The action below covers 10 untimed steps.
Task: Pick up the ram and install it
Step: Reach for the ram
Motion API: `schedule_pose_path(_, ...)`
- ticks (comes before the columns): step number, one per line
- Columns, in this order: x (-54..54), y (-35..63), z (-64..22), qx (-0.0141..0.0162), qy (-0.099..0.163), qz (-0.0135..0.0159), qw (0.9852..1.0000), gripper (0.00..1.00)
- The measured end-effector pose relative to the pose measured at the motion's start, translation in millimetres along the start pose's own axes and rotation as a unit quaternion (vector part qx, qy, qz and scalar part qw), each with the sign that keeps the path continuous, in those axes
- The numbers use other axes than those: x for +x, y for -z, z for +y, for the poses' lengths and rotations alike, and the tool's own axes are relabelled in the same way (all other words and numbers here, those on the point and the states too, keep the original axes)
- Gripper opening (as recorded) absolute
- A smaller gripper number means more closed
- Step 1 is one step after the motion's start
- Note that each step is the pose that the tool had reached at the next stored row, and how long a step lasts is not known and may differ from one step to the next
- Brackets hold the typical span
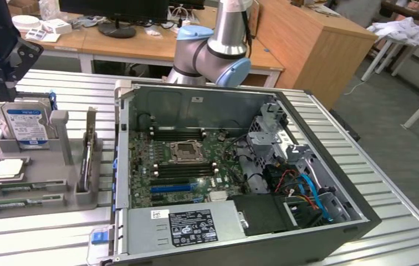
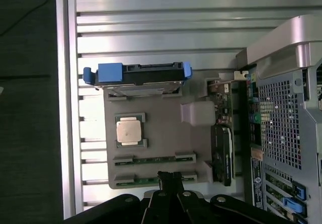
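The gripper (image 1: 4, 88) (image 2: 169, 179) hangs clenched and empty above the grey tray (image 1: 76, 199), on the exterior view's left of the open computer case (image 1: 342, 227). 2 ram sticks (image 1: 19, 191) (image 2: 153, 159) sit in the tray's near slots, just beyond them the processor (image 1: 8, 168), farther off the upright hard drive (image 1: 25, 124).

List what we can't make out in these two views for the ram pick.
1. Ram in the outermost slot of the gray holder: in the wrist view, the gripper covers part of it, so contact is unclear.
2. Gripper, exterior view: its upper body is cut off by the top-left edge.
3. Memory slots on the motherboard, exterior view: too small to tell whether any are filled.
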<state>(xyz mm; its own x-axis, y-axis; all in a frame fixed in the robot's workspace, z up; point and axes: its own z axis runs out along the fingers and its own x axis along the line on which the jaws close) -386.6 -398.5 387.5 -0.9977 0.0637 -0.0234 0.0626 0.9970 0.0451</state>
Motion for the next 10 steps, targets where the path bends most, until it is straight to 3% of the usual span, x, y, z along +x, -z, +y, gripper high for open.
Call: schedule_pose_path(10,-0.1,-0.1,-0.3,-0.0003,0.016,0.001,0.9999,0.11)
